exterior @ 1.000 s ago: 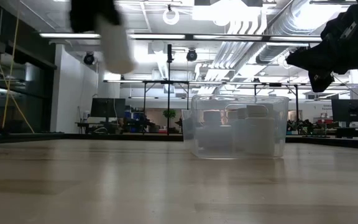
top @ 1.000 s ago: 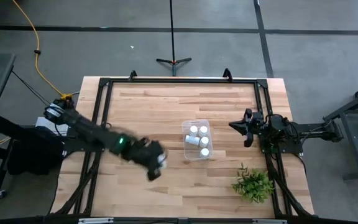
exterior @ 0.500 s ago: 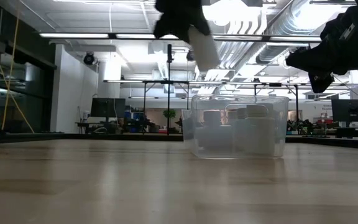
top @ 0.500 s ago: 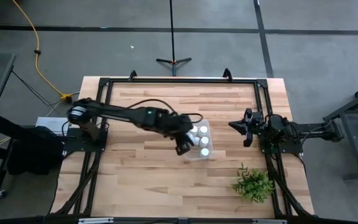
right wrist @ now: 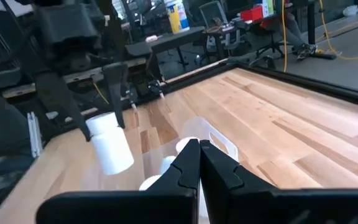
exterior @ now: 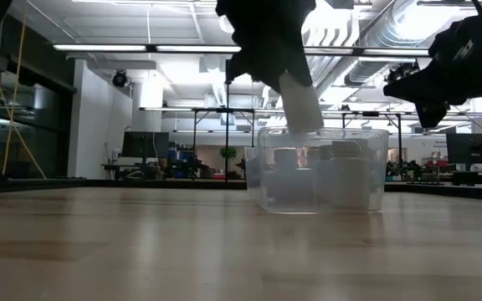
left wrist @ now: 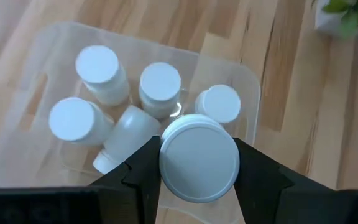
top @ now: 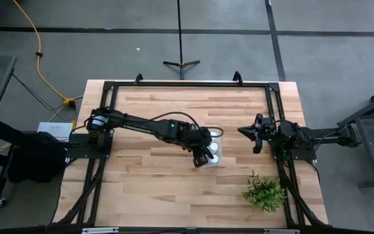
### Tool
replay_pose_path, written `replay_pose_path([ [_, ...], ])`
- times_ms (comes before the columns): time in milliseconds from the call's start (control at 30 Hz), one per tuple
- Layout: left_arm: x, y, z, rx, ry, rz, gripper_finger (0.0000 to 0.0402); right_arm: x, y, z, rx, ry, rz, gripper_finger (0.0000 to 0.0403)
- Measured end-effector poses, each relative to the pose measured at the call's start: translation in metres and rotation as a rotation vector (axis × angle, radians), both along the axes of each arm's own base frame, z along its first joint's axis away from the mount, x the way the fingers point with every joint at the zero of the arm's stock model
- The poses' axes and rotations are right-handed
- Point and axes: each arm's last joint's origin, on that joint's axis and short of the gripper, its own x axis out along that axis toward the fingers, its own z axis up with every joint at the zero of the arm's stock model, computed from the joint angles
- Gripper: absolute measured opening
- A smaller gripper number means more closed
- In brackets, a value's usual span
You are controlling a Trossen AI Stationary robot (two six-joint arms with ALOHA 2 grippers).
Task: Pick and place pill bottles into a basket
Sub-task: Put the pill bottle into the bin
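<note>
Your left claw [left wrist: 199, 165] pinches a white round-capped bottle [left wrist: 199, 166] over the clear plastic bin [left wrist: 248, 99]; five bottles [left wrist: 160, 84] inside. Right claw [right wrist: 199, 163], pressed together, hangs beside the bin.

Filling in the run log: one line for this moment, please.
left gripper: shut on pill bottle, over basket | five bottles inside | right gripper: shut, waiting at table's right side

A small clear-plastic rectangular basket with rounded corners [left wrist: 252, 102] sits on the wooden worktop [top: 154, 188]. Inside it are five small white cylindrical pill bottles with round white caps: four stand upright [left wrist: 96, 65], and one lies tipped on its side [left wrist: 124, 138] among them. A sixth white bottle [left wrist: 199, 158] hangs tilted just above the basket's rim, pinched in the left tool [exterior: 268, 38].
</note>
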Motion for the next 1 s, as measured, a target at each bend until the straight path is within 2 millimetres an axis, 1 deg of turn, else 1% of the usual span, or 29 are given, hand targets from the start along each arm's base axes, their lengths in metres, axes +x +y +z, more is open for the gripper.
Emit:
replay_pose_path([
  [200, 0.009, -0.001, -0.03, 0.009, 0.085, 0.0, 0.0195, 0.001, 0.0, -0.002, -0.004, 0.018, 0.001, 0.0],
  [400, 0.01, -0.001, -0.035, 0.012, 0.108, 0.001, 0.0195, 0.001, 0.0, -0.002, -0.004, 0.019, 0.0, 0.0],
  [600, 0.007, -0.001, -0.037, 0.021, 0.139, -0.012, 0.0195, 0.001, 0.0, -0.002, -0.008, 0.026, 0.001, 0.0],
  [767, 0.012, -0.001, -0.047, 0.023, 0.15, -0.013, 0.0195, 0.001, 0.0, -0.002, -0.008, 0.027, 0.0, 0.0],
  [833, 0.017, -0.001, -0.051, 0.02, 0.129, -0.013, 0.0195, 0.002, 0.0, -0.003, -0.008, 0.031, 0.001, 0.0],
  [900, 0.013, -0.001, -0.057, 0.018, 0.179, -0.02, 0.0195, 0.002, 0.0, -0.003, -0.008, 0.033, 0.0, 0.0],
  [933, 0.015, -0.002, -0.062, 0.013, 0.186, -0.022, 0.0195, 0.002, 0.0, -0.003, -0.008, 0.035, 0.001, 0.0],
  [1000, 0.018, -0.002, -0.065, 0.004, 0.174, -0.02, 0.0195, 0.002, 0.0, -0.003, -0.008, 0.039, 0.002, 0.0],
])
